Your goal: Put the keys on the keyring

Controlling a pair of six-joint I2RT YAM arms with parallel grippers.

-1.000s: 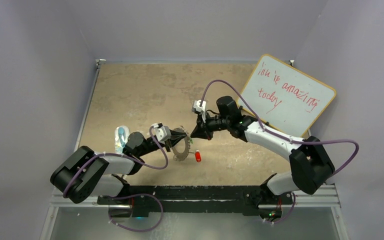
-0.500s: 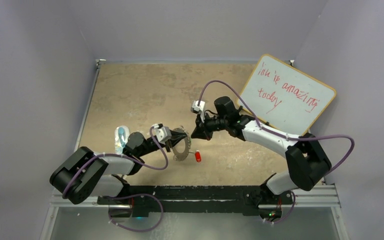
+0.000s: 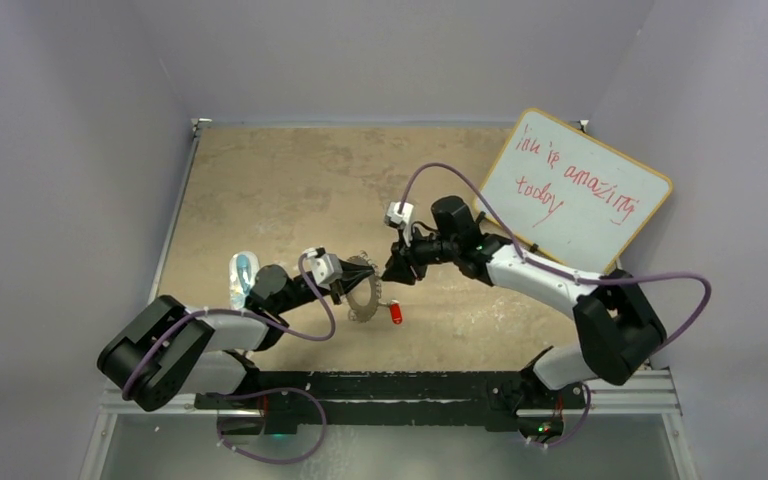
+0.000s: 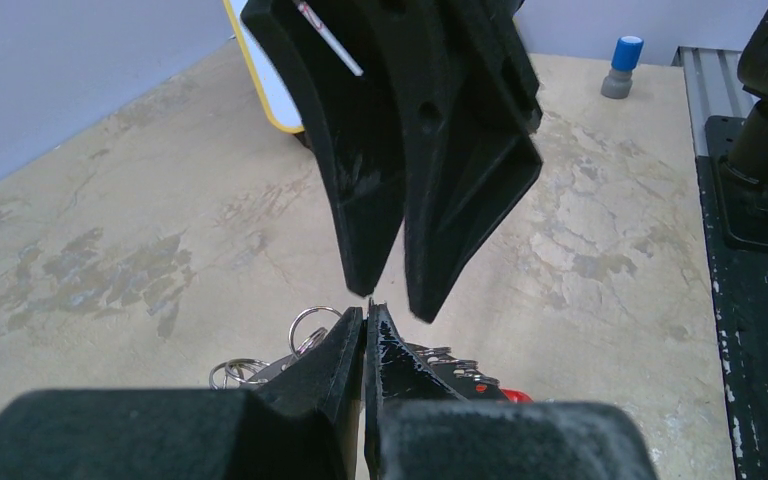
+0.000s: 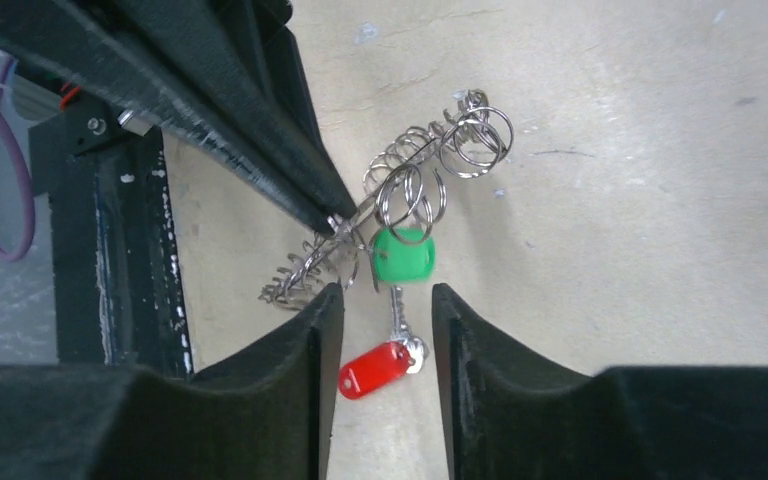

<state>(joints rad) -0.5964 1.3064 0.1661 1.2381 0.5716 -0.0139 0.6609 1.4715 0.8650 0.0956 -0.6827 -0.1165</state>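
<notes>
The keyring [image 5: 430,150] is flat silvery metal, its rim fringed with thin round wire loops. It hangs over the mottled beige table [image 3: 280,180]. Two keys show: the green-headed key [image 5: 405,256], glossy plastic on a slim metal shank, touches the loops, and the red-headed key [image 5: 373,369] lies just below it. Whether either is threaded on I cannot tell. The left gripper [image 5: 332,222] reaches in low, its black wedge fingers pinched on the ring's rim. The right gripper [image 5: 385,300] meets it nearly tip to tip — fingers parted, gripping nothing.
</notes>
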